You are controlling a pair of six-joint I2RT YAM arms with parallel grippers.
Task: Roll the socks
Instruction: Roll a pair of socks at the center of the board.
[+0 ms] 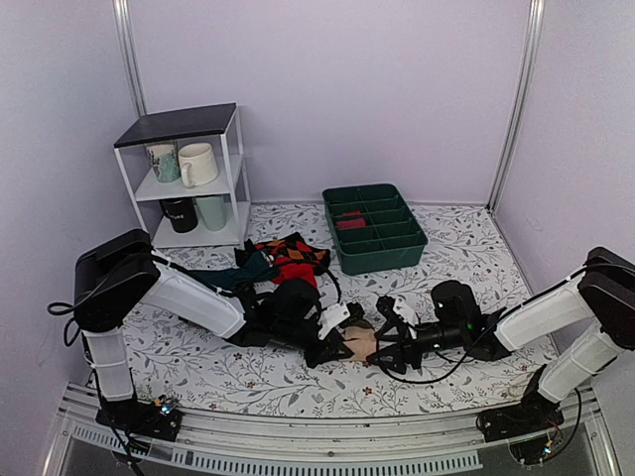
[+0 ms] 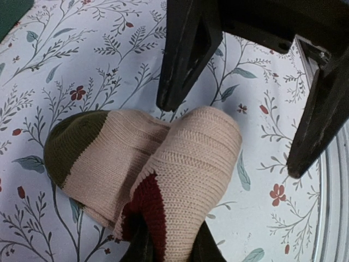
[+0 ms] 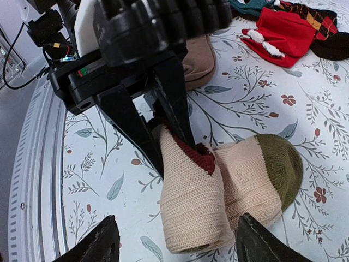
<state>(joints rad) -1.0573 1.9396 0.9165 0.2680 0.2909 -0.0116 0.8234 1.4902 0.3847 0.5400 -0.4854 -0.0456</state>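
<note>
The socks (image 1: pixel 359 342) lie as a partly rolled beige bundle with a maroon patch and an olive end, on the floral cloth near the front. They fill the left wrist view (image 2: pixel 180 164) and the right wrist view (image 3: pixel 218 185). My left gripper (image 1: pixel 342 340) is shut on the bundle's maroon end, its fingers either side of the knit (image 2: pixel 172 248), as the right wrist view also shows (image 3: pixel 175 155). My right gripper (image 1: pixel 381 344) is open, its fingertips (image 3: pixel 101 245) wide apart and just short of the bundle, facing the left gripper.
A green divided tray (image 1: pixel 375 230) sits at the back middle. A white shelf with mugs (image 1: pixel 189 178) stands at back left. Red-and-black argyle socks (image 1: pixel 293 256) and a red item (image 3: pixel 283 33) lie behind the left arm. A brown sock (image 3: pixel 199 54) lies nearby. The metal front rail (image 3: pixel 32 180) runs close by.
</note>
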